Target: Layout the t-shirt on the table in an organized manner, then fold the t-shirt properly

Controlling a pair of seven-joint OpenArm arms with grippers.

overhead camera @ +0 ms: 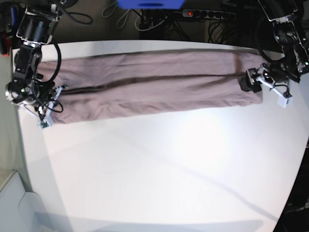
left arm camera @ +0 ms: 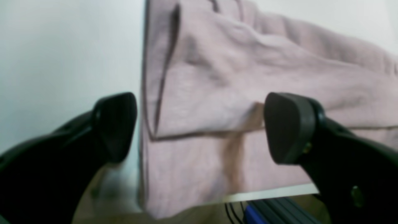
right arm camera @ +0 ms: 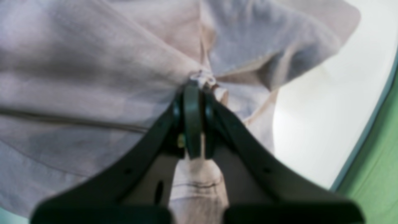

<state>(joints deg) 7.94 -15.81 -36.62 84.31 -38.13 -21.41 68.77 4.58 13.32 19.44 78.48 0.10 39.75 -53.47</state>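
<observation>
The mauve t-shirt (overhead camera: 154, 84) lies folded into a long band across the far part of the white table (overhead camera: 169, 164). My right gripper (right arm camera: 194, 88) is shut on a bunched bit of the shirt (right arm camera: 93, 62) at its left end in the base view (overhead camera: 59, 90). My left gripper (left arm camera: 202, 127) is open, its fingers (left arm camera: 289, 127) spread just above the shirt's other end (left arm camera: 248, 71), where a folded layer's hem and the table edge show. In the base view the left gripper (overhead camera: 247, 83) sits at the band's right end.
A power strip (overhead camera: 207, 13) and cables lie behind the table's far edge. A blue object (overhead camera: 149, 4) is at the top. Below the table edge the left wrist view shows a metal rail (left arm camera: 273, 210). Green floor (right arm camera: 376, 161) lies beyond the table rim.
</observation>
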